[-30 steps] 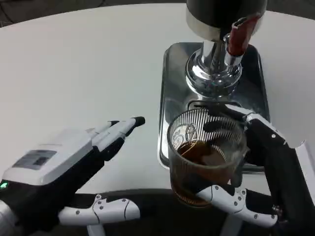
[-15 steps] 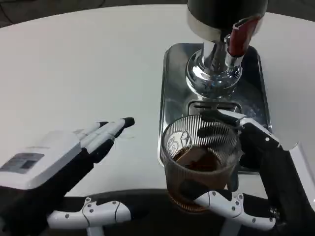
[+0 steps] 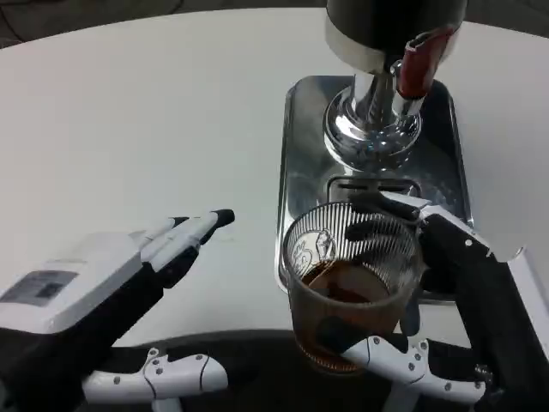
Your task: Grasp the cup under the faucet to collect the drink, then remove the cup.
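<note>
Holding ribbed clear glass cup (image 3: 352,292) of dark drink, right robot hand (image 3: 429,300) wrapped around it.
Cup upright, near drip tray's (image 3: 296,163) front edge; left robot hand (image 3: 129,275) well apart, fingers straight, empty.

A clear ribbed cup (image 3: 352,283) is holding dark brown drink. The tray (image 3: 300,163) is shining silver, the faucet handle (image 3: 418,62) is showing red, and the table (image 3: 146,129) is looking white.
</note>
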